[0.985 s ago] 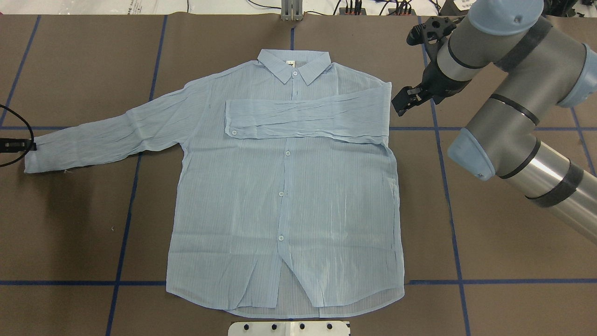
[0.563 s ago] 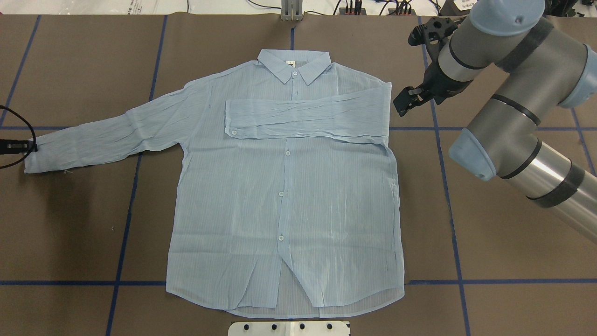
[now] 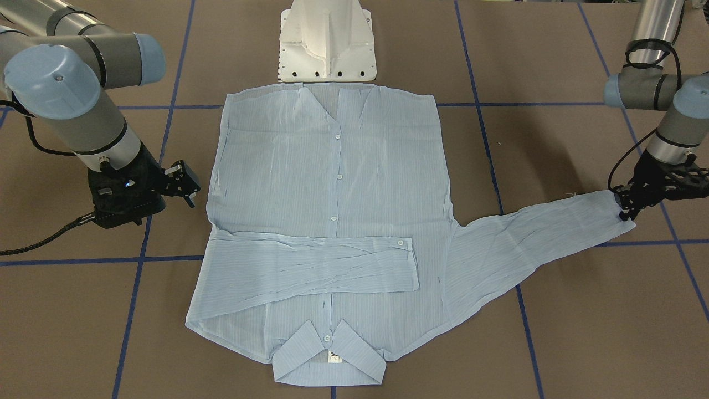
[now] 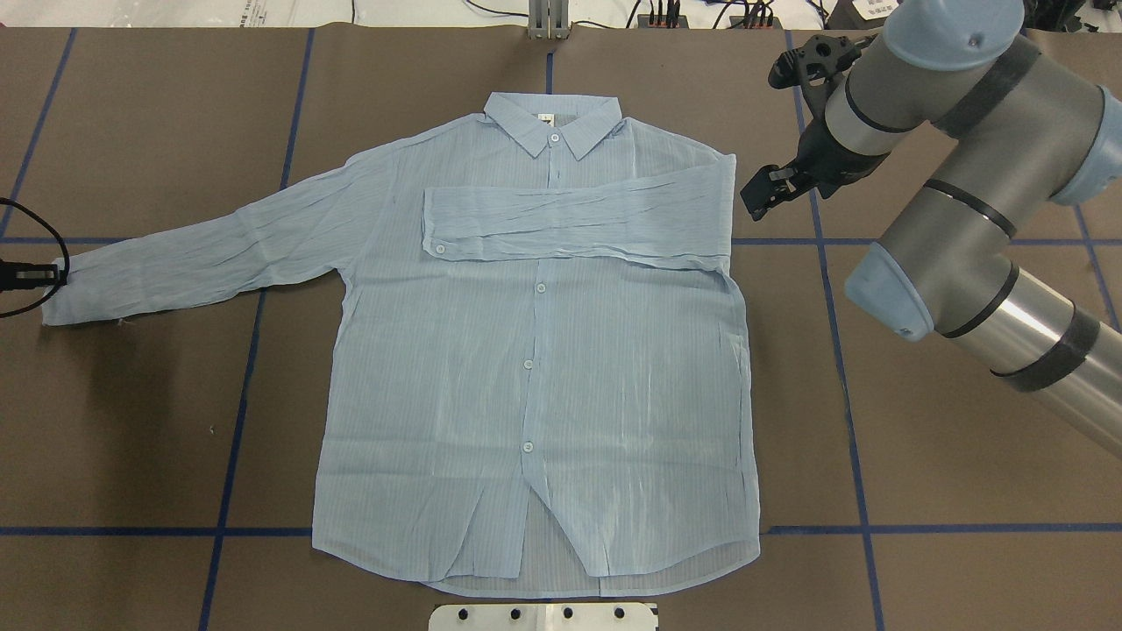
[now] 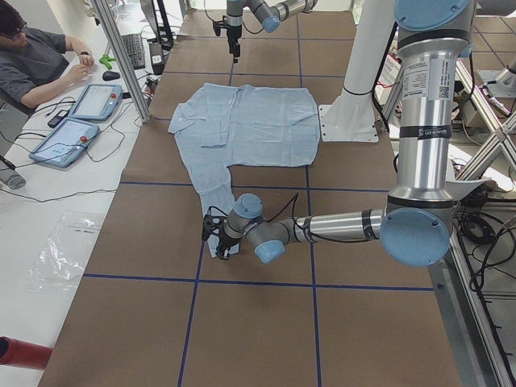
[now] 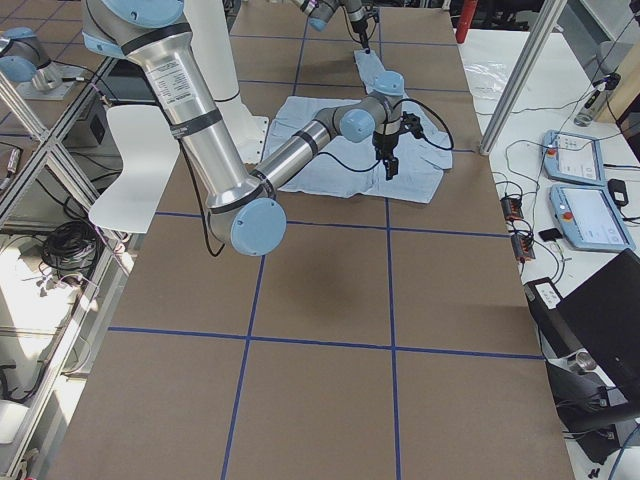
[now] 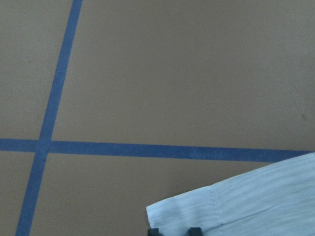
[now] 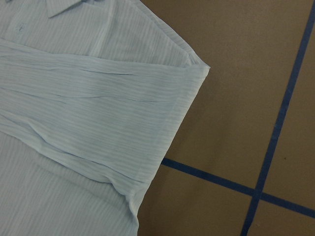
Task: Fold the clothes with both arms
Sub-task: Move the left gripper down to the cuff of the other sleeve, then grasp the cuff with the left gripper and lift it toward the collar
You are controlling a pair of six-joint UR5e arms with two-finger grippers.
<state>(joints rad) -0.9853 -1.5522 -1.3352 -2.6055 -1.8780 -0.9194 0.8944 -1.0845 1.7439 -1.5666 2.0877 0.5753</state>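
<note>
Brown table (image 4: 114, 421), gridded with blue tape (image 4: 131, 530), carries the flat shirt (image 4: 535, 368). At the front view's right edge the left gripper (image 3: 628, 213) pinches a cuff (image 3: 612, 208). The right gripper (image 3: 187, 185) hangs spread, empty.

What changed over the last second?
Left hand closed further on the cuff. Right hand, open, edged a little further away from the shirt. Nothing let go. The shirt's body and the folded sleeve stayed put.
</note>
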